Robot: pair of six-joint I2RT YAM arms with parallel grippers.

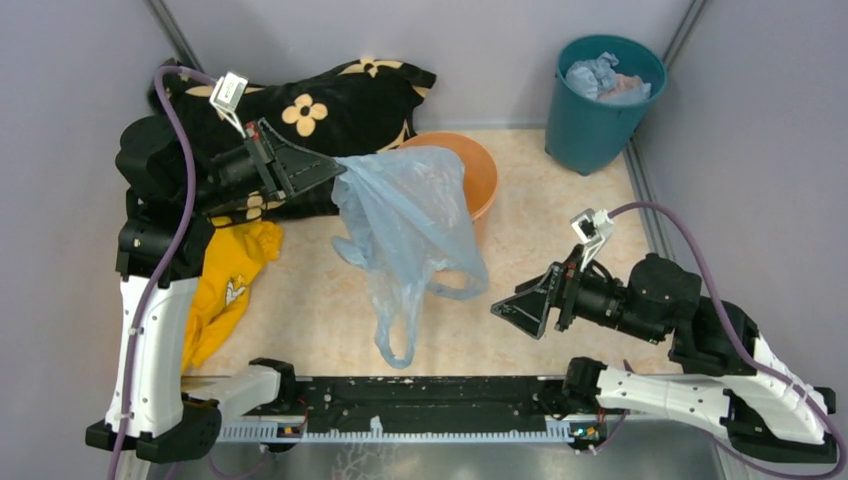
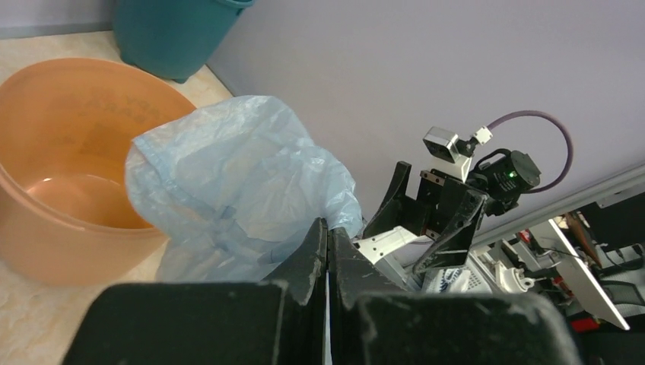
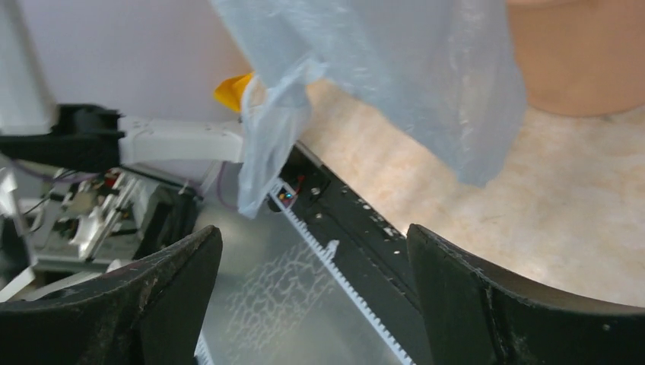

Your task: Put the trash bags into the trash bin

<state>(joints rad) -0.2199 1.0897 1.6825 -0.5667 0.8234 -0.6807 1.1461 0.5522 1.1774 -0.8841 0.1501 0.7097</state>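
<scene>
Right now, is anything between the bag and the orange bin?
Nothing visible. The bag hangs from the shut left jaws, right by the near rim of the bin, whose inside looks empty. The right jaws are open and hold nothing.

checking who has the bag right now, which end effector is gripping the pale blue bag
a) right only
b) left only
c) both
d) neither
b: the left end effector is shut on the top edge of the trash bag, which hangs from it, while the right end effector stands wide open, clear of the bag, with nothing between its fingers.
</scene>
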